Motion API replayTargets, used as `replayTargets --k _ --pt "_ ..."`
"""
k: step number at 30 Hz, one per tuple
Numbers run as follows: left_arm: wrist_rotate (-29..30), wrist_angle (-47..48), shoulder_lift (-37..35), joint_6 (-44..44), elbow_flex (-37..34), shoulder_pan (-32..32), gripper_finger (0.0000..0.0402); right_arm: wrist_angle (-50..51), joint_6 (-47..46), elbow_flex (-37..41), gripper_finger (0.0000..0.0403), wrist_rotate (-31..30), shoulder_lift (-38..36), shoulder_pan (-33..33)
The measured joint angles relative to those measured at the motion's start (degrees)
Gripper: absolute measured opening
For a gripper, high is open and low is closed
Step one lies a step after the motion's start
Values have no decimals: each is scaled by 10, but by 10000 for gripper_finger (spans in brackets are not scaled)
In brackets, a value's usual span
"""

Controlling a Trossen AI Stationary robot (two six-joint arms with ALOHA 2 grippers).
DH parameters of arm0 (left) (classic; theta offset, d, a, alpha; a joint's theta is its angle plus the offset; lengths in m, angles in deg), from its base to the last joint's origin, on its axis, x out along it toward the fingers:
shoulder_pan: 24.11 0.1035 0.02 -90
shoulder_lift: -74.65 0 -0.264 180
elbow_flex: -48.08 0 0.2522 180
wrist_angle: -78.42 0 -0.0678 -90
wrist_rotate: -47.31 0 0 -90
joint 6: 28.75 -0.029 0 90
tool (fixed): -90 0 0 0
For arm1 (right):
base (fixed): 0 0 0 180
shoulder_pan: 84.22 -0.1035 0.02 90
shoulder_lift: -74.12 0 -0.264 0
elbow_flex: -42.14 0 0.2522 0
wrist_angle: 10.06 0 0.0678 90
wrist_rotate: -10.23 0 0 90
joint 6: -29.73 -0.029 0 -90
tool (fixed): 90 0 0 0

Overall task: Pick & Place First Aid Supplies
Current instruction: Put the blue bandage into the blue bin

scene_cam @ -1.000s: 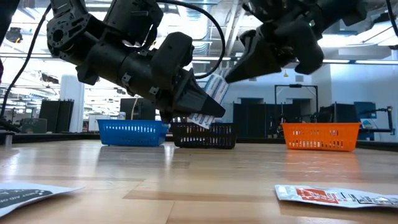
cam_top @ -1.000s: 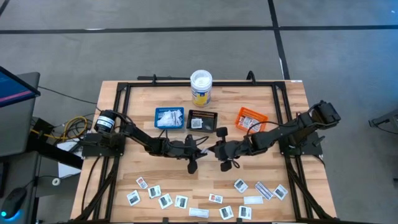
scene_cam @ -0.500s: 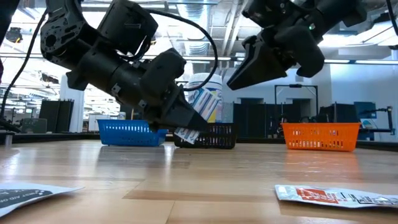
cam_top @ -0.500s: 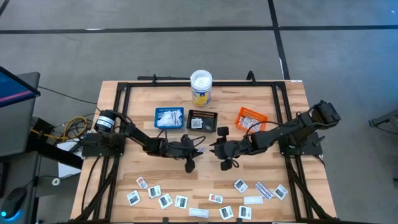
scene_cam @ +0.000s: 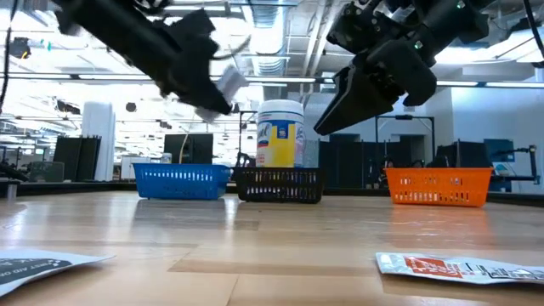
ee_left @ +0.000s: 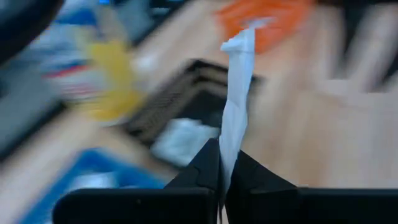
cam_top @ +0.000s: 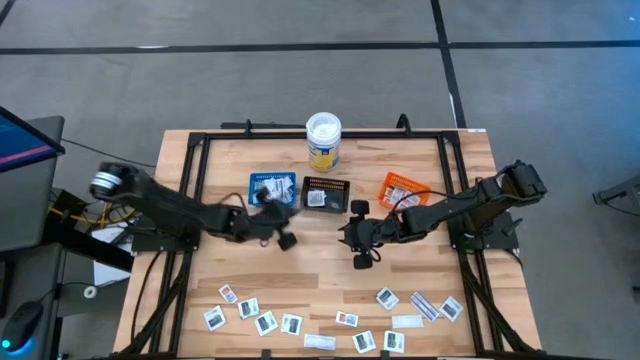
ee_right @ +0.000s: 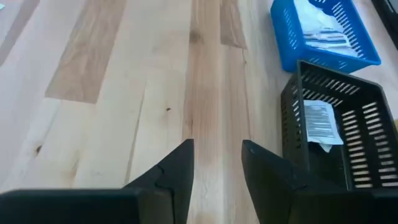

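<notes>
White packet [ee_left: 239, 106] pinched in left end effector [ee_left: 222, 171] — by blue tray [cam_top: 272, 188] | right end effector [ee_right: 217, 163] parted — empty

Blue tray [cam_top: 272, 186], black tray [cam_top: 325, 192], orange tray [cam_top: 403, 189], white packet [ee_left: 238, 106]

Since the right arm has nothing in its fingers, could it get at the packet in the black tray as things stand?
Probably yes: the right gripper is open and empty, the black tray lies close ahead, open-topped, the packet uncovered.
</notes>
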Motion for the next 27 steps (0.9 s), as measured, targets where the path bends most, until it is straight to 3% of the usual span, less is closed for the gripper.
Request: replayTargets --k 3,7,13,17,22,27 --pt "50 89 -51 21 0 16 6 0 1 0 128 0 0 -1" --pt "42 155 -63 44 0 56 9 -1 1 0 129 0 0 -1" --pt "66 164 -22 23 0 143 40 -1 2 0 127 0 0 -1" --pt "42 164 3 13 0 180 78 -1 1 0 128 0 0 -1" --pt "2 154 20 16 0 157 114 -1 0 0 126 5 0 -1" --pt "0 127 4 14 0 98 123 -2 2 0 126 14 0 -1"
